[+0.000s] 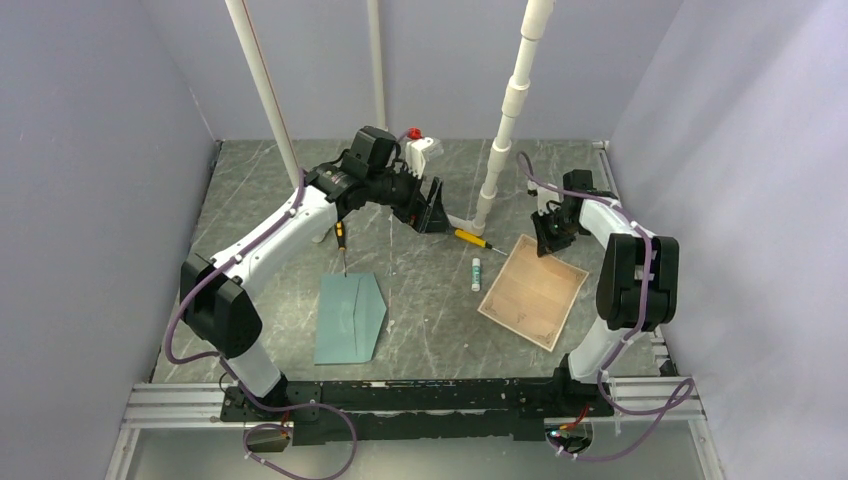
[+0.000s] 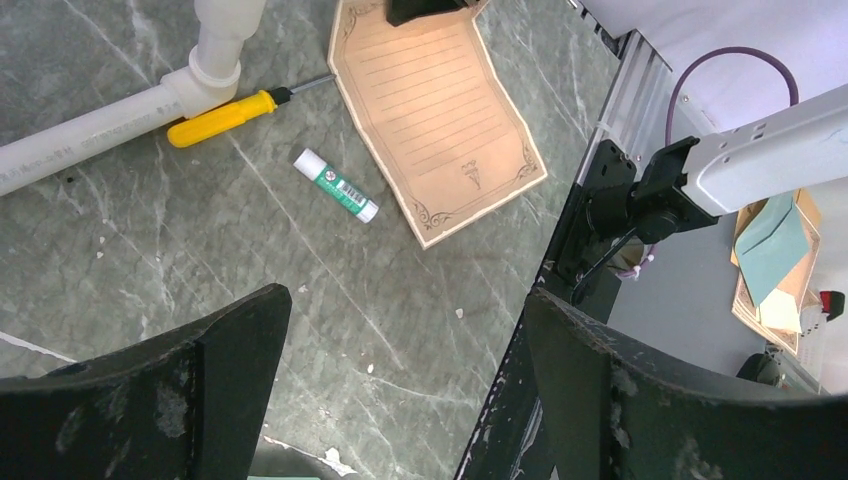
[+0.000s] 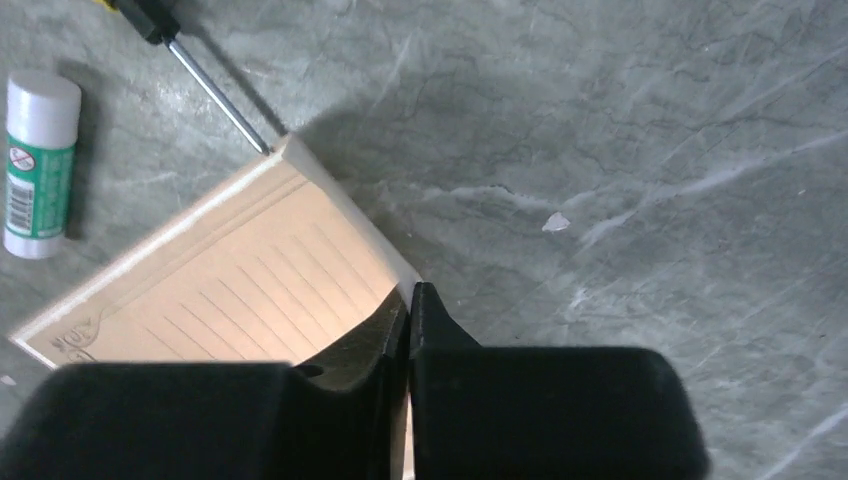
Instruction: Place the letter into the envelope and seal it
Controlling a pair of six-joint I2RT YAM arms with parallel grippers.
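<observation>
Tan paper, the letter (image 1: 533, 292), lies on the right side of the grey desk (image 1: 430, 330). The right jaws are pinched tight on its far edge. The blue envelope (image 1: 348, 318) lies flat on the left side, well apart from the letter. The left jaws are wide apart, up in the air over the desk.

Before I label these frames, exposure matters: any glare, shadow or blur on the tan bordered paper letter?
Top external: even light, no glare on the tan bordered paper letter. Left wrist: its ruled lines read sharp. Right wrist: the right gripper casts a shadow on it.
</observation>
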